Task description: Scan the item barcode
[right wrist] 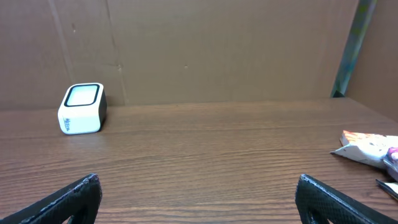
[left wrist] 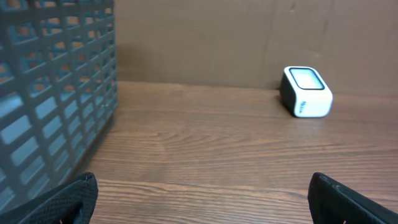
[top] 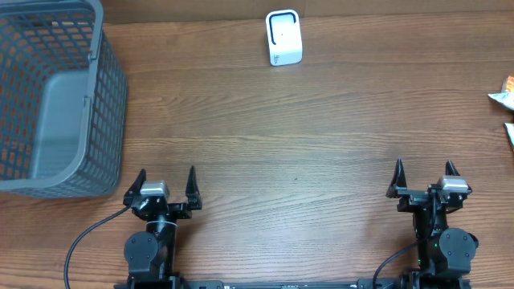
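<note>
The item, a flat white and orange packet (top: 502,95), lies on the brown wooden bench (top: 305,136) at its far right edge. The overhead view cuts it partly, and I cannot see any barcode on it from here.

At the far left stands a grey plastic basket with mesh walls (top: 108,88), upright on the bench. Just near its front corner is my left hand (top: 166,177). It is wide open, its two black fingers are well apart and they grip nothing. It touches neither the basket nor anything else. A black cable (top: 80,241) runs from the left arm toward the front edge.

Near the middle of the back edge sits a small white box scanner with a dark-rimmed window on top (top: 283,38). It stands alone, just before the brown cardboard wall (right wrist: 217,50), well apart from both hands.

At the right is my right hand (top: 424,170), also fully open and empty, with its fingers pointing toward the back. The packet lies further right and further back than this hand, not touching it. Just beside the packet a second flat thing (right wrist: 392,163) shows at the frame edge; I cannot tell what it is.
</note>
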